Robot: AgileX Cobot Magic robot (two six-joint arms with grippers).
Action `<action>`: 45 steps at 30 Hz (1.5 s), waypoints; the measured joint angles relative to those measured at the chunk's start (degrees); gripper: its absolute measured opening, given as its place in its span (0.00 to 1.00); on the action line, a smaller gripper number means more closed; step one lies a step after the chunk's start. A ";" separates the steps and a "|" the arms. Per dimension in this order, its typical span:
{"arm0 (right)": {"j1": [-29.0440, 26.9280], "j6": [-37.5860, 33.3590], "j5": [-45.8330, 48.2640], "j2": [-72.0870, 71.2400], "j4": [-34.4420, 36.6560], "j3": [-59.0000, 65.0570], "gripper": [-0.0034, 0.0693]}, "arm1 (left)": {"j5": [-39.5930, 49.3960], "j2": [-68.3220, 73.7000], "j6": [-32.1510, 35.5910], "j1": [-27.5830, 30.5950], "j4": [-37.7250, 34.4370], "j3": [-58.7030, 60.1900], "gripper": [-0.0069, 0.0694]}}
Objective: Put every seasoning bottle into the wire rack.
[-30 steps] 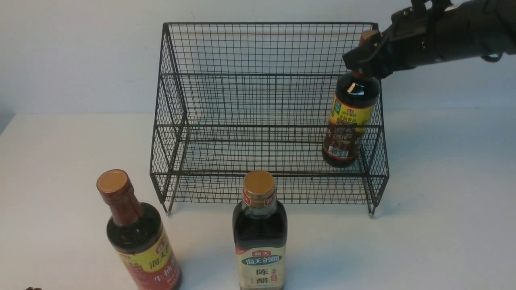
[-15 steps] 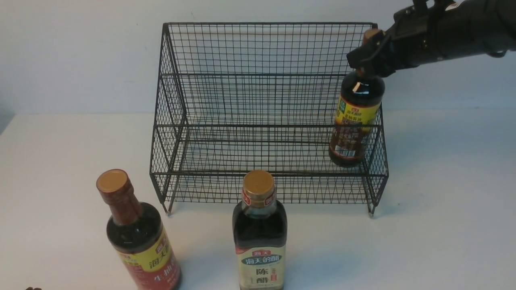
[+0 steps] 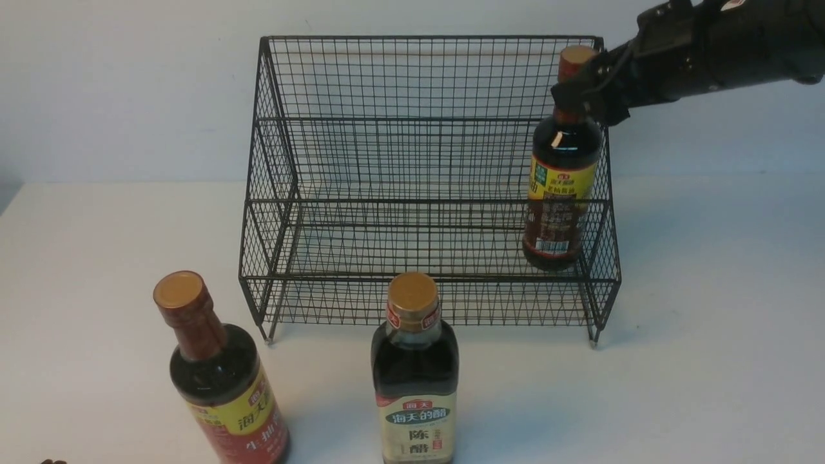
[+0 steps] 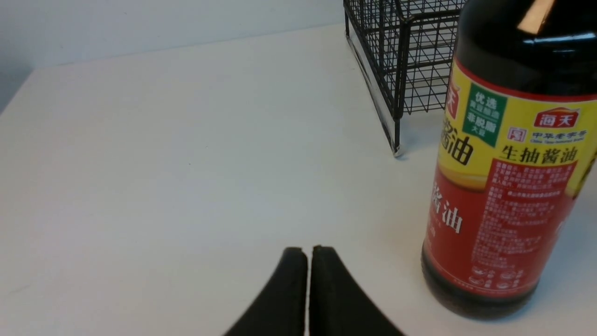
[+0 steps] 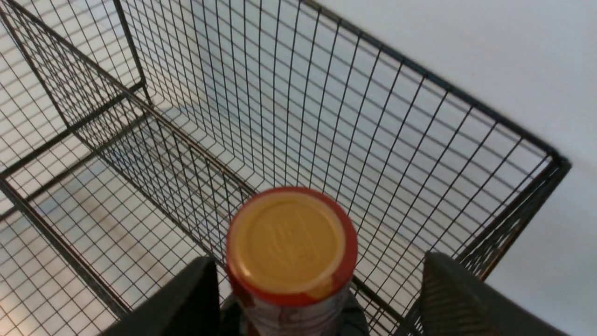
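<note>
The left gripper (image 4: 308, 252) sits low over the table (image 3: 709, 322) near its front left corner. Its jaws are pressed together with only a hairline between them, and they hold nothing.

Just beside it stands the left bottle (image 3: 222, 380), upright near the front edge, round, with a red-brown neck, a gold cap and a yellow and red label. In the left wrist view this bottle (image 4: 508, 177) fills the side of the picture, apart from the fingers.

The square bottle (image 3: 416, 380), with a cream label, stands upright at the middle of the front edge, just in front of the rack (image 3: 425, 37).

The rack stands mid-table toward the back edge, and one of its front feet shows in the left wrist view (image 4: 401, 56).

The right bottle (image 3: 562, 187) stands upright inside the rack, at the right end of the lower front tier, close to the right side wall.

The right gripper (image 3: 583, 96) is level with its neck, just under the cap (image 5: 291, 242). Its jaws are spread wide on either side. One finger (image 5: 200, 289) is close beside the neck and the other (image 5: 447, 289) is well clear, so it grips nothing.
</note>
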 joint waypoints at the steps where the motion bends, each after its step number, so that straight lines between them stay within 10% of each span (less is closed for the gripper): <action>1: 0.00 0.00 -0.07 -0.91 0.00 0.00 0.80 | 0.00 0.00 0.00 0.00 0.00 0.00 0.08; 18: 0.00 9.73 14.27 -26.02 -11.60 0.00 0.77 | 0.00 0.00 0.00 0.00 0.00 0.00 0.08; 32: 0.00 41.15 35.47 -52.90 -32.76 0.79 0.12 | 0.00 0.00 0.00 0.00 0.00 0.00 0.08; 40: 0.00 43.32 34.60 -66.29 -33.60 16.60 0.03 | 0.00 0.00 0.00 0.00 0.00 0.00 0.08; 45: 0.00 43.47 18.65 -76.42 -33.71 35.71 0.03 | 0.00 0.00 0.00 0.00 0.00 0.00 0.08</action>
